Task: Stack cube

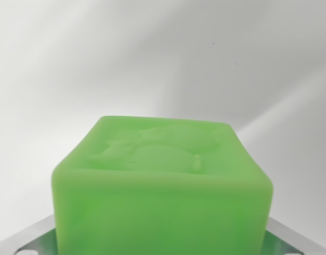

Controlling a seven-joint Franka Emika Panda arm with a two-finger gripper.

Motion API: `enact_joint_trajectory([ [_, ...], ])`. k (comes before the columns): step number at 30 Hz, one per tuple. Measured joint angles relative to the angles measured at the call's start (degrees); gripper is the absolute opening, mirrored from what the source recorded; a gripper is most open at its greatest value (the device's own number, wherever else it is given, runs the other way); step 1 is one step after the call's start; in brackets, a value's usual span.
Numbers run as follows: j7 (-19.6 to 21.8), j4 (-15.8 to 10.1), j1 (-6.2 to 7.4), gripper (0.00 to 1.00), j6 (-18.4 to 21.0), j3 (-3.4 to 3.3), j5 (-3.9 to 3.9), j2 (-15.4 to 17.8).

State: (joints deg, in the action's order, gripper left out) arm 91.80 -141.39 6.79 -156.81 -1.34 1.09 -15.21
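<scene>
- Green cube [163, 186] fills the lower centre of the frame, an embossed relief on its upper face.
- Metal gripper [163, 241] parts show at both lower corners; jaw state cannot be told.
- Judged light, rigid, smooth and slightly slippery: grip the flat opposite side faces.

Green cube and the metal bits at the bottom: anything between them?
Dark finger pads show between them in the wrist view, between the green cube and the metal parts.
</scene>
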Motion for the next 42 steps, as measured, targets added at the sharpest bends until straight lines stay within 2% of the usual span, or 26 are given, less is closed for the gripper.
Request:
enact_joint_trajectory([
  [22,0.3,-0.4,0.0,0.0,9.3,-0.05,-0.55,9.8],
  [25,0.2,-0.4,0.05,0.0,9.6,0.02,-0.63,10.3],
  [42,-3.5,-2.3,2.12,0.0,8.5,1.68,-0.88,10.4],
])
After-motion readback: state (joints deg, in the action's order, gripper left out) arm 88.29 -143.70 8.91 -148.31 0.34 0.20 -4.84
